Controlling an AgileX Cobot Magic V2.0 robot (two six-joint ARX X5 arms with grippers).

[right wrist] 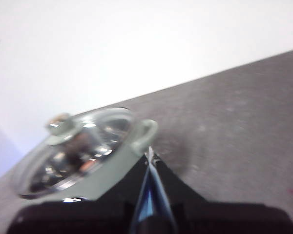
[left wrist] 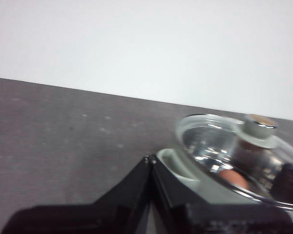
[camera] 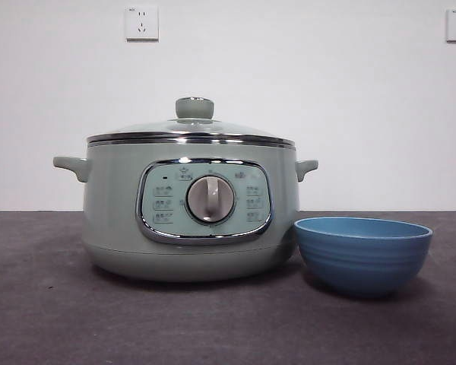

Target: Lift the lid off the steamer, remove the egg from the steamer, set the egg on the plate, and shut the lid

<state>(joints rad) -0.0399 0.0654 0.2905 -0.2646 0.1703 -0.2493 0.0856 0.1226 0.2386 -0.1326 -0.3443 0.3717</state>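
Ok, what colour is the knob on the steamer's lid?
Pale sage green, matching the pot; the knob on the lid shows best in the front view.

Left gripper (left wrist: pixel 149 163): two black jaws, flat-sided, wedge-shaped, narrowing to a shared point. Matte finish, faint grey sheen along the upper edges. Small pale speck at the very tip. Broad black base across the lower edge, blurred.

Right gripper (right wrist: pixel 150 157): same black wedge pair, tips pale and slightly shiny. Thin blue-tinted strip down the seam between the jaws. Wide black body below, soft-focused. No cables, screws or markings discernible on either.
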